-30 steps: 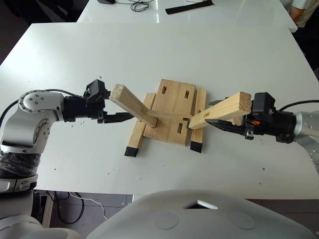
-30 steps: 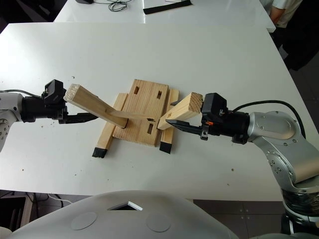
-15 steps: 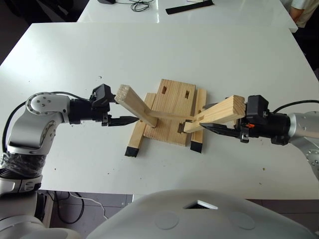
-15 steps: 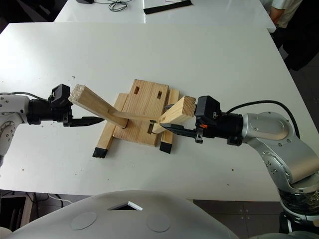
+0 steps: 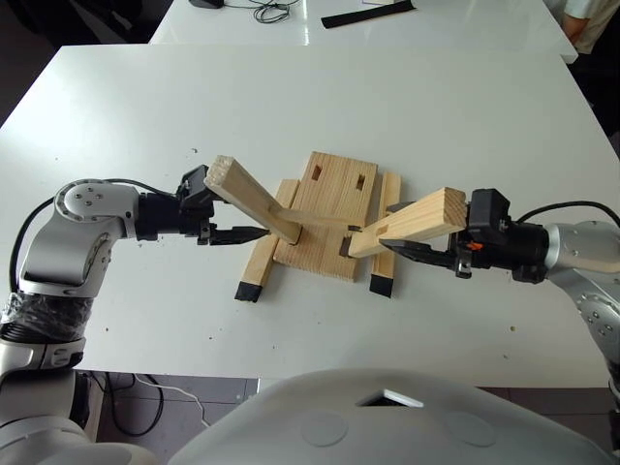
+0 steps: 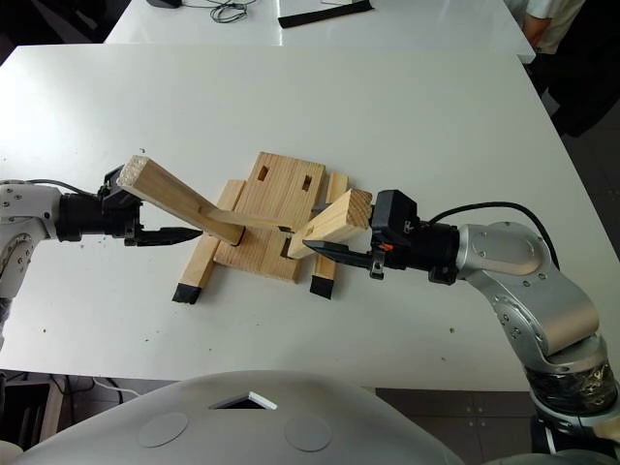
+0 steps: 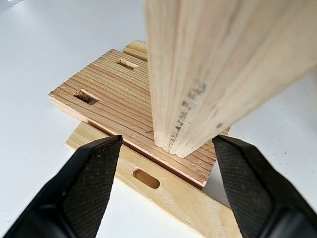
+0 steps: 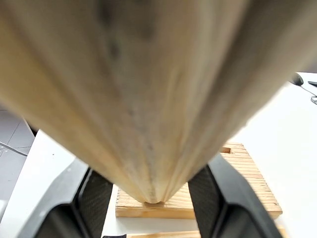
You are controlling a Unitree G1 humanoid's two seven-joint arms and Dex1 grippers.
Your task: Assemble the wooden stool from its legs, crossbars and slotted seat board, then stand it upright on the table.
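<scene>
Tilted leg [image 5: 250, 197] just above left gripper [image 5: 248, 233]

The table [image 5: 320, 107] is white. The seat board [image 5: 329, 218] and legs [image 5: 254, 199] are pale wood with straight grain lines. Two lying legs end in black tips [image 5: 248, 291] at 6 o'clock. The left gripper [image 5: 242, 233] and right gripper [image 5: 418, 256] are black, and the right bears an orange mark. The left pads [image 7: 89, 193] are black and finely pebbled. A black strap [image 5: 368, 15] lies at 12 o'clock.
</scene>
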